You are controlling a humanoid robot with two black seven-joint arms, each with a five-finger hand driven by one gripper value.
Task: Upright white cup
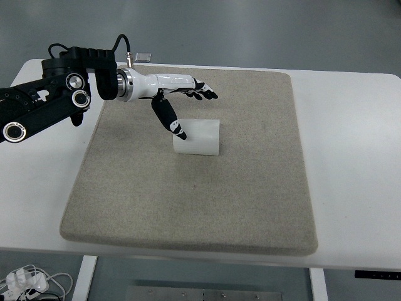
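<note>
Left hand (pixel 182 103), fingers spread and holding nothing (thumb hanging low), poised at the left end of the white cup (pixel 196 136), lying sideways mid-mat (pixel 250 200). A sound grasp should span the cup's sides before tipping.

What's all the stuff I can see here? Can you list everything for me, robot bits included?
Table: one, white, fills most of the view.
Mat: one, beige-grey, lies flat on the middle of the table.
White cup: one, white, lies on its side near the mat's middle.
Small flat object: one, grey, at the table's far edge; too small to identify.
Cables: a white bundle, below the table at bottom left.
Floor: grey, beyond the table.
Left arm: one, black, comes in from the left edge.
Left hand: one, white with black fingers, spread open over the cup's left end, holding nothing.
Right arm: not in view.
</note>
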